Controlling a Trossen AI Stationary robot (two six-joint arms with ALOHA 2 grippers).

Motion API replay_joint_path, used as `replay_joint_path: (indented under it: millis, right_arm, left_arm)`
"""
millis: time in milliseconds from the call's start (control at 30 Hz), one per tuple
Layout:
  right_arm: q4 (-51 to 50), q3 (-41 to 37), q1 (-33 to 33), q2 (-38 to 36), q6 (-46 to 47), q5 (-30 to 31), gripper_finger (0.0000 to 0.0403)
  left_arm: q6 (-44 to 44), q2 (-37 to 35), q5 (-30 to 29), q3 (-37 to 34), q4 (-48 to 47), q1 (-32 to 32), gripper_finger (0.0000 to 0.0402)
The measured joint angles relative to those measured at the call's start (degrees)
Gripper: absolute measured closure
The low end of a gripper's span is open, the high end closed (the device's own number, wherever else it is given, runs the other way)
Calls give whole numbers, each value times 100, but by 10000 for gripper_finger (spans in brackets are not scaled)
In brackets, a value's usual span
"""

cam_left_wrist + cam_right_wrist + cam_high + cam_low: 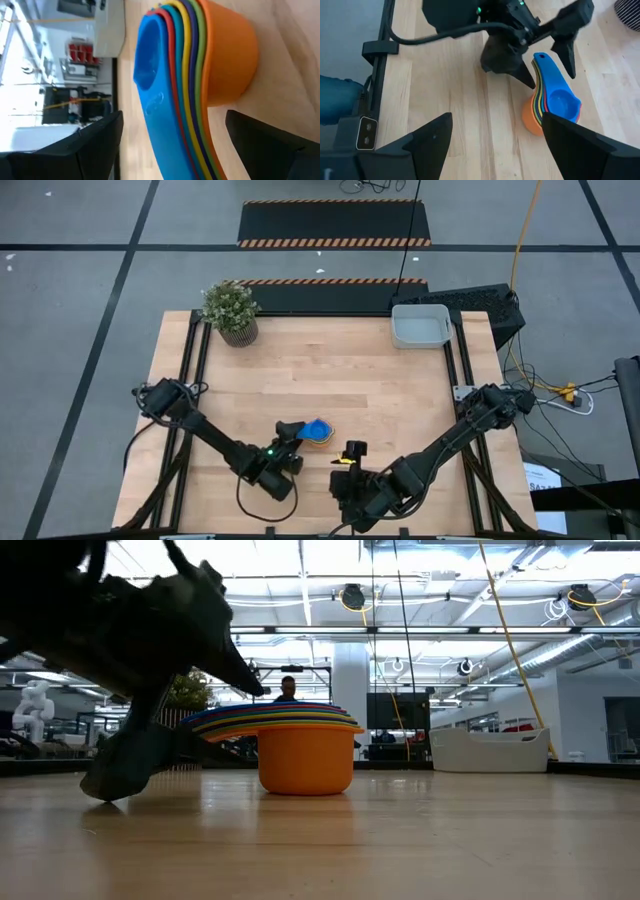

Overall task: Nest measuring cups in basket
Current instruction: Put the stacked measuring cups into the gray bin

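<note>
The cups (318, 432) sit nested on the surface (330, 370). Left end effector (291, 436), spread, straddles their handles: pinch squarely, lift level, carry to the basket (420, 326). Right end effector (348, 461) waits, spread.

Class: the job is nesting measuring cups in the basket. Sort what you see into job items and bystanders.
Job: nested stack of coloured plastic measuring cups, orange outermost, blue on top; shallow light-grey plastic basket; open left gripper straddling the stack's handles.
Bystanders: potted green plant; open right gripper.
</note>
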Motion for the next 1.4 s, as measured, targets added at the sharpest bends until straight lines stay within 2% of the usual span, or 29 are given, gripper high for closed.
replay_joint_path:
  millis: [233, 367, 500, 833, 1000, 1100, 1200, 1400]
  right_arm:
    - [-22, 0, 0, 2, -187, 0, 106]
    - [-22, 0, 0, 2, -304, 2, 106]
    - [-46, 0, 0, 2, -339, 2, 106]
    - [-158, 0, 0, 2, -339, 2, 106]
    - [-166, 0, 0, 2, -339, 17, 106]
    - [-76, -82, 0, 4, -383, 456, 106]
    - [184, -416, -6, 4, -497, 940, 106]
    - [519, -1089, -35, 11, -770, 1057, 106]
  left_arm:
    - [-663, 11, 260, 264, -703, 148, 49]
    - [-1043, 20, -73, 258, -946, 172, 72]
    - [-1393, 31, -347, 244, -1040, 139, 112]
    - [-1436, 28, -410, 242, -1035, 61, 217]
    - [-1422, 31, -478, 242, -1022, 61, 284]
    - [-1397, 28, -474, 246, -994, 59, 320]
    - [-1395, 26, -471, 247, -996, 59, 320]
    - [-1328, -28, -456, 249, -1030, 61, 320]
